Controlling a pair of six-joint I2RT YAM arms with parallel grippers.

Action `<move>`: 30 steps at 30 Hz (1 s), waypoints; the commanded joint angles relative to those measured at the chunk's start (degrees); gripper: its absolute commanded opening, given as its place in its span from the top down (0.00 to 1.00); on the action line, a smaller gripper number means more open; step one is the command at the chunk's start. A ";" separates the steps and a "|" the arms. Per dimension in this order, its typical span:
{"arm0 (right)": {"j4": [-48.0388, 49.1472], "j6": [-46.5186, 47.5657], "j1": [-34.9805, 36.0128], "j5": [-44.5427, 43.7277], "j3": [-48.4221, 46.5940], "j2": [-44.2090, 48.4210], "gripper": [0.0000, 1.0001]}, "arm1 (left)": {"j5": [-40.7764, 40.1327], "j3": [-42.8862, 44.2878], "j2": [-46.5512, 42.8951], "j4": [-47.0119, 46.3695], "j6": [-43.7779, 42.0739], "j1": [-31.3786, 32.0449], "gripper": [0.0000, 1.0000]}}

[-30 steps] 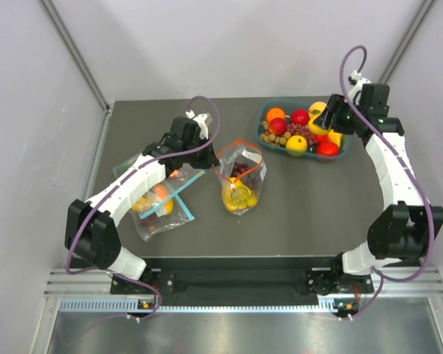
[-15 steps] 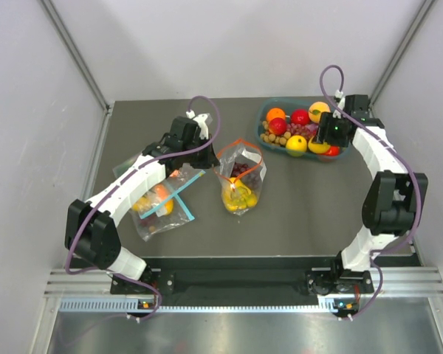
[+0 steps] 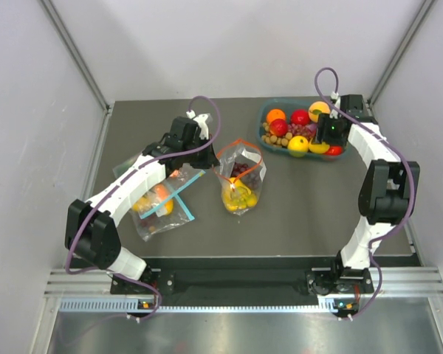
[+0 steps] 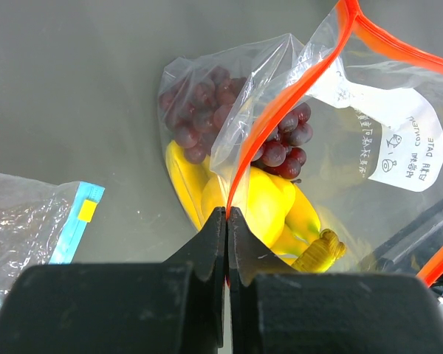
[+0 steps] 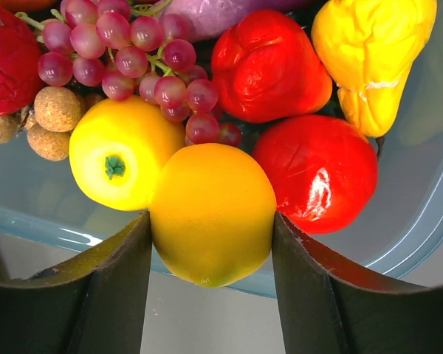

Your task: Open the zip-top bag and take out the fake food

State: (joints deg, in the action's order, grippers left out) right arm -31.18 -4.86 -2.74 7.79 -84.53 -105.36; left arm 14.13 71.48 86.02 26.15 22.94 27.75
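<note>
The zip-top bag (image 3: 241, 175) stands on the dark table with its red-orange zip strip (image 4: 279, 116) open at the top. Inside it are dark purple grapes (image 4: 198, 112) and a yellow banana bunch (image 4: 284, 214). My left gripper (image 4: 227, 214) is shut on the strip at the bag's left side; in the top view it (image 3: 215, 156) sits at the bag's left rim. My right gripper (image 5: 212, 221) is shut on a yellow lemon (image 5: 210, 212) and holds it above the near rim of a blue tray (image 5: 428, 214). In the top view this gripper (image 3: 327, 140) is over the tray's right half.
The blue tray (image 3: 264, 112) at the back right holds several fake fruits: red ones, yellow ones, pink grapes. Clear bags with teal-blue strips (image 3: 159, 206) lie under the left arm, one showing in the left wrist view (image 4: 29, 221).
My right arm has folded in and its gripper has come down toward the tray. The left arm and the bag have not moved.
</note>
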 commanded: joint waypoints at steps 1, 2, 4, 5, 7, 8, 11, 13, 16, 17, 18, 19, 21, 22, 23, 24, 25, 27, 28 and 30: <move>2.35 1.17 0.54 -1.03 -2.22 -0.20 0.47 | 0.46 2.52 0.47 -0.75 -0.61 -0.24 1.00; 2.35 1.26 0.63 -0.94 -2.04 0.07 0.37 | 0.46 2.61 0.47 -0.66 -0.61 -0.24 1.00; 2.44 1.00 0.63 -0.15 -1.86 0.94 0.28 | 0.63 2.78 0.73 -0.75 -0.70 -0.24 1.00; 2.35 0.91 0.63 0.20 -1.95 1.47 0.24 | 0.72 2.87 0.82 -0.75 -0.70 -0.24 1.00; 2.44 0.82 0.72 0.82 -1.95 3.05 0.22 | 0.90 3.05 0.99 -0.84 -0.70 -0.15 1.00; 2.35 0.65 0.72 0.91 -1.95 3.84 0.17 | 0.99 3.05 1.08 -1.01 -0.70 -0.24 1.00; 2.26 0.64 0.72 1.00 -1.87 6.48 0.13 | 1.25 3.14 1.34 -1.45 -0.53 -0.24 1.00; 2.09 0.56 0.72 0.65 -1.69 8.76 0.12 | 1.43 3.14 1.34 -1.63 -0.44 -0.24 1.00; 1.21 1.08 0.72 -1.46 -1.86 11.65 0.11 | 1.51 3.14 1.26 -1.63 -0.44 -0.24 1.00; 0.69 1.61 0.72 -1.90 -1.95 12.45 0.11 | 1.60 3.14 1.17 -1.72 -0.44 -0.15 1.00; 0.33 1.87 0.72 -2.43 -2.13 14.11 0.11 | 1.60 3.14 1.17 -1.63 -0.44 -0.24 1.00; -0.02 2.05 0.72 -2.43 -2.65 14.91 0.11 | 1.69 3.14 1.08 -1.63 -0.35 -0.24 1.00; -1.42 2.66 0.90 -3.13 -3.53 16.41 0.12 | 1.95 3.05 0.99 -1.63 -0.35 -0.24 1.00; -2.47 3.19 2.29 -4.70 -5.45 17.37 0.12 | 2.04 3.05 0.99 -1.80 -0.26 -0.15 1.00; -5.35 4.41 4.30 -6.63 -6.69 17.56 0.12 | 2.22 3.05 0.99 -1.81 -0.18 -0.15 1.00; -7.04 6.16 5.54 -9.00 -8.09 17.56 0.12 | 2.74 3.05 0.99 -1.89 0.09 -0.15 1.00; -8.45 6.62 8.08 -9.37 -10.80 17.47 0.12 | 3.09 3.14 1.08 -2.24 0.26 -0.24 1.00; -11.53 5.84 11.68 -8.06 -13.36 17.73 0.12 | 4.23 3.31 1.08 -2.68 1.05 -0.24 1.00; -11.88 5.22 12.93 -5.62 -13.90 18.00 0.12 | 4.50 3.66 1.08 -2.77 1.14 -0.06 1.00; -11.80 1.45 16.78 -1.40 -14.34 18.87 0.13 | 4.68 3.93 1.08 -2.77 1.49 -0.15 1.00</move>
State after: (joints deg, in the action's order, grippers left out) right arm -39.81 -1.34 9.30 2.13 -95.96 -89.69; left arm 17.02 72.51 87.29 26.06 23.51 27.75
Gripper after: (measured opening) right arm 0.876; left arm 0.015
